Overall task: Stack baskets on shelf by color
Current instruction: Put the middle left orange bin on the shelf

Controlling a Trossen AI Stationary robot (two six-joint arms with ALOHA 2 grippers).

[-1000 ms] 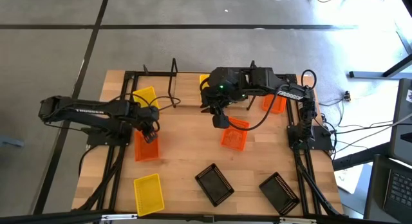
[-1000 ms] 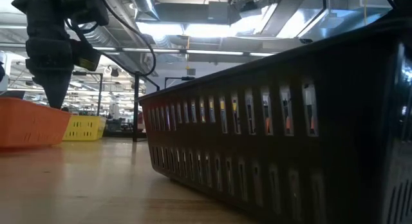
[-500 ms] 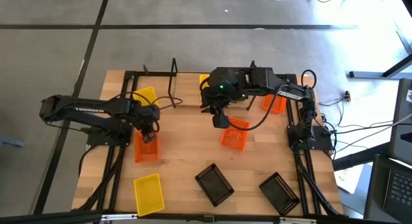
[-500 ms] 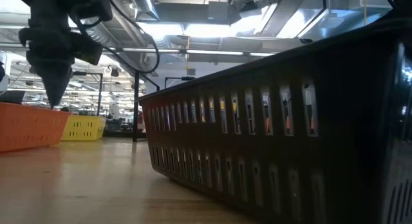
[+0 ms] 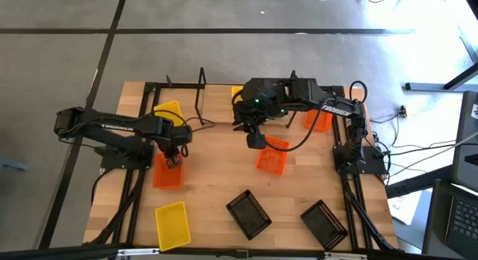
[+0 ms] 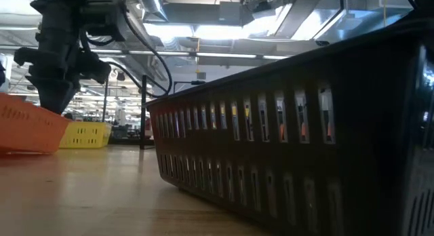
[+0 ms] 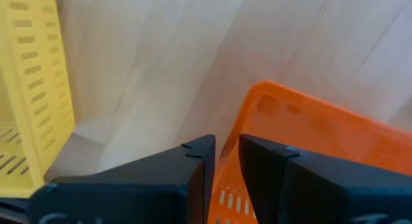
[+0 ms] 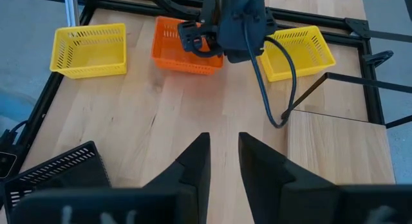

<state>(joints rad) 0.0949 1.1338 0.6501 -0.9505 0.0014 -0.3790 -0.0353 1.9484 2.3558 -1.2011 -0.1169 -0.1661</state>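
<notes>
One orange basket (image 5: 167,172) tilts off the desk (image 5: 216,178), your left pincer (image 7: 222,161) pinching its rim; your right pincer (image 8: 223,161) hangs spread

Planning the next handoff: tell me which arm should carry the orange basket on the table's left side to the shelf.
Left. The left claw already pinches that orange basket's rim, and the low view shows one end tilted up. The right claw hangs open above the table's middle, beside another orange basket, holding nothing.
</notes>
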